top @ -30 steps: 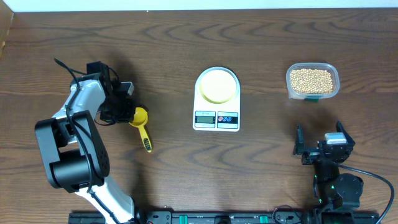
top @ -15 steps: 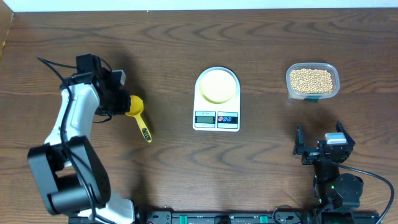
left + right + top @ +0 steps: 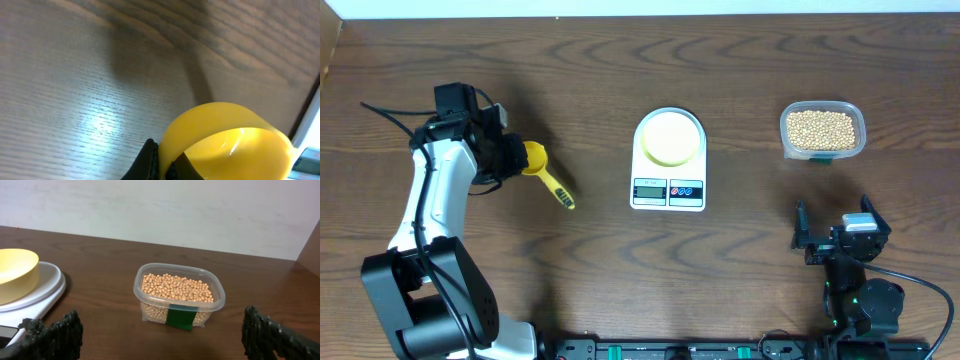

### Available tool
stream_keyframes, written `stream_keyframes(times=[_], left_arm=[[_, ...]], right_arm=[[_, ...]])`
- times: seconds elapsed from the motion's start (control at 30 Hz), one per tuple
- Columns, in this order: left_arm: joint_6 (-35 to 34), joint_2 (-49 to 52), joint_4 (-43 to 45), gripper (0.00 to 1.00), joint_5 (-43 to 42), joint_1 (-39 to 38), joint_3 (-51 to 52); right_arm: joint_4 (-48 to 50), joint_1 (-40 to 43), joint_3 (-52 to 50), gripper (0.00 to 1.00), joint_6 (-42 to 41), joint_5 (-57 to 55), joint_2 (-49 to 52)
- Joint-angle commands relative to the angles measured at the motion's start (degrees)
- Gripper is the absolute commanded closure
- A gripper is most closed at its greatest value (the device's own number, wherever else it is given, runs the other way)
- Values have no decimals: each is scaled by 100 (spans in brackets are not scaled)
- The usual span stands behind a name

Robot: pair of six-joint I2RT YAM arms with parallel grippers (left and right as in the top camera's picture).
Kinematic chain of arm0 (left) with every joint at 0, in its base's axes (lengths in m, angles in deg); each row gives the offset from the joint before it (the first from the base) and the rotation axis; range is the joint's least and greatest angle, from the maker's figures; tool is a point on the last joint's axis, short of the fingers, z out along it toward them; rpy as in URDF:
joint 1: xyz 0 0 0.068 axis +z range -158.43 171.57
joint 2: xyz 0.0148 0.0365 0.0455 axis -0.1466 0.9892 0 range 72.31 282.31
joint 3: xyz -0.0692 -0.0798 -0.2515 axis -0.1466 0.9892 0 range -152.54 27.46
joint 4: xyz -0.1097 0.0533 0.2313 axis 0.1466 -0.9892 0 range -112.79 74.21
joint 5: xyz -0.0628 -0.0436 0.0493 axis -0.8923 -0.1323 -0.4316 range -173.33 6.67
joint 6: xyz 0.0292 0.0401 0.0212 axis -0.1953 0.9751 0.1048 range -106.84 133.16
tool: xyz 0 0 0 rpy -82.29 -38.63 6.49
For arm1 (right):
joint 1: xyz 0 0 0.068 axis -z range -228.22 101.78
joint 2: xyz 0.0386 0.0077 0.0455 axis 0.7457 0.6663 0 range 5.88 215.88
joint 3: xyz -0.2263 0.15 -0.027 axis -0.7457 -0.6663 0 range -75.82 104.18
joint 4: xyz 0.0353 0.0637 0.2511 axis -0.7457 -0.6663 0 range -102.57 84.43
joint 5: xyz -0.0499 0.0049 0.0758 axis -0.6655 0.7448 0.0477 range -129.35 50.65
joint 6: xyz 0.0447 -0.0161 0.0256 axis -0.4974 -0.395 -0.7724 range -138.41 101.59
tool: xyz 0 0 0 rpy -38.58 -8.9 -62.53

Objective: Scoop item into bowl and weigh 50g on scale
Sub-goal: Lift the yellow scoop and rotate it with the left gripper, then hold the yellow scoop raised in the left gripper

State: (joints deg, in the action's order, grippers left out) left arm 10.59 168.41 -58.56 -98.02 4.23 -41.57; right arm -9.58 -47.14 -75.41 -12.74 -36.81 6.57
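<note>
Overhead: my left gripper (image 3: 508, 160) is clamped on the yellow scoop (image 3: 542, 172) and has lifted it up and toward 12 o'clock. The handle has swung from 6 to 4, so I'd say the pickup is done. The beans (image 3: 821, 127) wait in the tub (image 3: 788, 140) at 2 o'clock, and the bowl (image 3: 670, 137) sits on the scale (image 3: 668, 195) at the middle of the surface (image 3: 740, 290).

Left wrist: the scoop cup is empty.

Right wrist: my right gripper (image 3: 162, 335) is spread wide, facing the beans.

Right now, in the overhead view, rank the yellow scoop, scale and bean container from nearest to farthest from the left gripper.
1. Yellow scoop, held by the left gripper, far left.
2. Scale, centre.
3. Bean container, far right.
</note>
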Motion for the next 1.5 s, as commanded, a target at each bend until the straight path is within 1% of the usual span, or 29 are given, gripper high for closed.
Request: stream_keyframes(times=[0.0,0.03,0.13,0.2,0.7,1.03,1.2,1.47], left_arm=[[-1637,-90,20,92,96,28,-107],[-1969,-90,20,93,107,28,-107],[-2686,-90,20,92,107,28,-107],[-2931,-90,20,93,105,28,-107],[-2975,-90,20,92,105,28,-105],[-4164,-90,-83,93,105,28,-105],[-4413,-90,-245,92,103,28,-105],[-4430,-90,-326,93,103,28,-105]], right_arm=[[-26,44,-9,1,17,-66,-37],[-26,44,-9,1,17,-66,-37],[-26,44,-9,1,17,-68,-37],[-26,44,-9,1,17,-68,-37],[-26,44,-9,1,17,-66,-37],[-26,44,-9,1,17,-66,-37],[-26,44,-9,1,17,-66,-37],[-26,44,-9,1,17,-68,-37]])
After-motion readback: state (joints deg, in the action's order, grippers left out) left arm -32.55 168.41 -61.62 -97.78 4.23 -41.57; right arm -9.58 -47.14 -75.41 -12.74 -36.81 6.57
